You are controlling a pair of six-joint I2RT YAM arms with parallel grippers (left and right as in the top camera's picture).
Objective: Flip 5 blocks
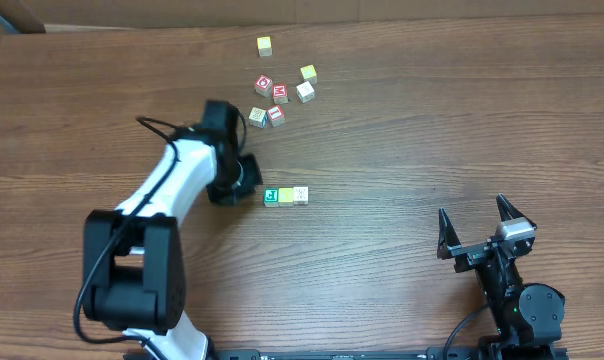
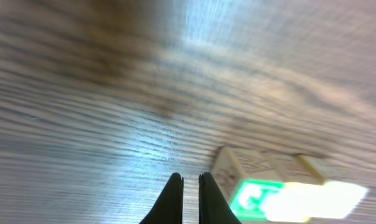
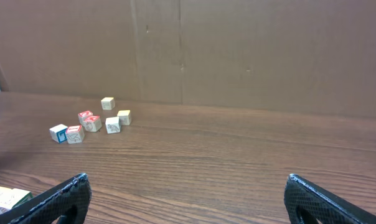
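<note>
Left gripper (image 2: 190,177) fully closed, holding nothing.
Row of three blocks (image 1: 286,196) lies just beside its tips on the counter (image 1: 402,120); right gripper (image 1: 472,212) spread wide, empty.

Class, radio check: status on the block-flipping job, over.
Left tool shut, empty, beside row of three blocks. Right tool open, idle. Other blocks clustered beyond. Nothing between left tool and row.

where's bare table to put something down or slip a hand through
Widest bare stretch: the table right of the cube cluster and the three-block row, out to the open right end effector. Front middle is bare too. Crowded: between cluster and row, where the shut left end effector sits beside the row.
</note>
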